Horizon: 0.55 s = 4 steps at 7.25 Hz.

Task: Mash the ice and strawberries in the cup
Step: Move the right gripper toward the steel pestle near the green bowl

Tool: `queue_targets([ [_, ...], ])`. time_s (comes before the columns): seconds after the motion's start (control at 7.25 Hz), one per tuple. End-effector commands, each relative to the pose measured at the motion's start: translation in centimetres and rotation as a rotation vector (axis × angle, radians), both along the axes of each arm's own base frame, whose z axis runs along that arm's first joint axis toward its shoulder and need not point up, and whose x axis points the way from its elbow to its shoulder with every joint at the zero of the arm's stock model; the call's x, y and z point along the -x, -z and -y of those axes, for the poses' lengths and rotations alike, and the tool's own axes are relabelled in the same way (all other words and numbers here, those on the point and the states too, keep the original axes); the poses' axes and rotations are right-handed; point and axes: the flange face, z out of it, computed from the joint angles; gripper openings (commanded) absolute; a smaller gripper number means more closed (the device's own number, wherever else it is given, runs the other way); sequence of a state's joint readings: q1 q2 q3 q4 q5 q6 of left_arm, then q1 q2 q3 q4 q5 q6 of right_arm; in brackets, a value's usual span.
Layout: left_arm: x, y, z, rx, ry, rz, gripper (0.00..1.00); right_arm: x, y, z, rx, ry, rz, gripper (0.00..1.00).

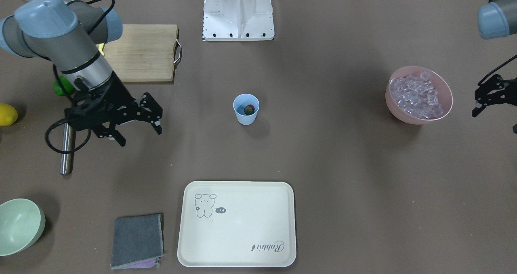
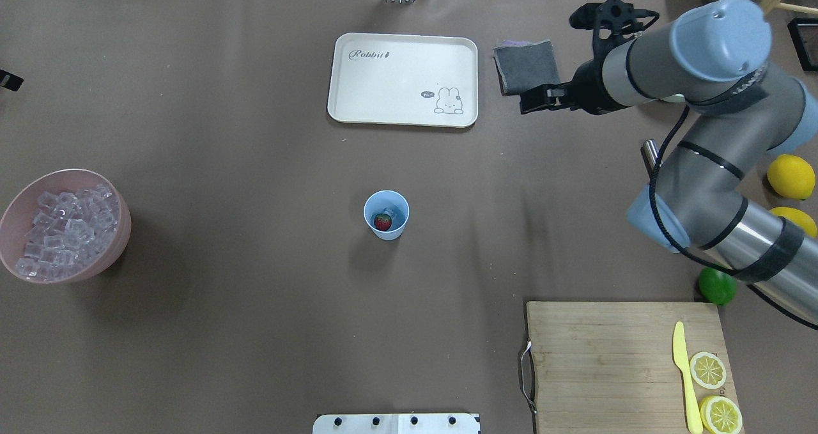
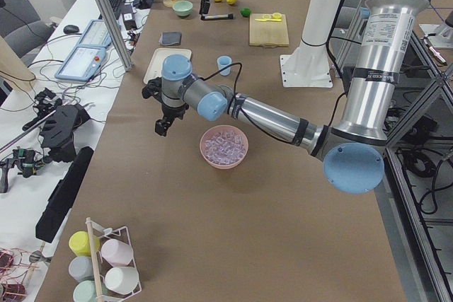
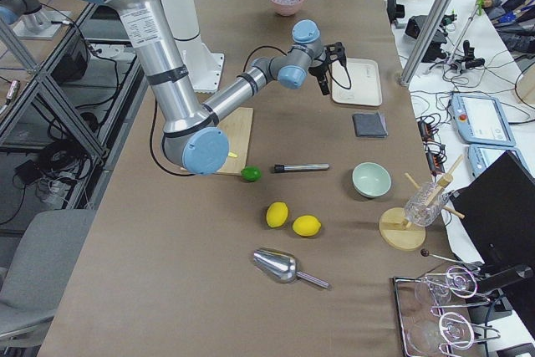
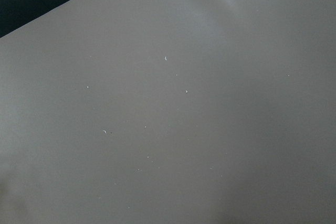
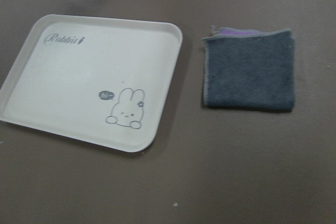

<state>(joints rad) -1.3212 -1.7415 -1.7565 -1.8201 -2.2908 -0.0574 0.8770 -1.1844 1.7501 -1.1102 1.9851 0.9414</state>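
Looking at the right gripper [image 1: 139,134], you have its jaws spread wide and holding nothing, in the air near the round steel rod [image 1: 67,153] lying on the table. The left gripper [image 3: 162,127] is cut off at the frame's edge, but its jaws are wide open. The small light-blue plastic cup [image 2: 386,215] stands alone mid-table with the red strawberry [image 2: 382,222] inside. The clear ice cubes [image 2: 64,226] sit heaped in the wide pink bowl [image 2: 121,229], well apart, and whether any are in the cup is unclear. Watch two risks: the rod may roll from a pinch, and the unheld cup will likely tip or skid under mashing pressure.
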Motion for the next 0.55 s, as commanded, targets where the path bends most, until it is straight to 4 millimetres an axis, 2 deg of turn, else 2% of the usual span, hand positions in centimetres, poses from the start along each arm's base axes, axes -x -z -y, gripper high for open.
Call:
queue_targets([
  [0.0, 0.1, -0.3, -0.1, 0.003, 0.000, 0.002, 0.97, -6.7, -3.2, 2.7, 0.145, -0.046, -0.041, 1.00],
  [0.14, 0.1, 0.3, 0.0, -0.009, 0.000, -0.001, 0.97, -9.0, -4.1, 3.6, 0.222, -0.074, -0.080, 1.00],
  [0.41, 0.2, 0.0, 0.0, -0.013, 0.010, 0.018, 0.97, -9.2, -6.7, 4.1, 0.279, -0.073, -0.144, 1.00],
])
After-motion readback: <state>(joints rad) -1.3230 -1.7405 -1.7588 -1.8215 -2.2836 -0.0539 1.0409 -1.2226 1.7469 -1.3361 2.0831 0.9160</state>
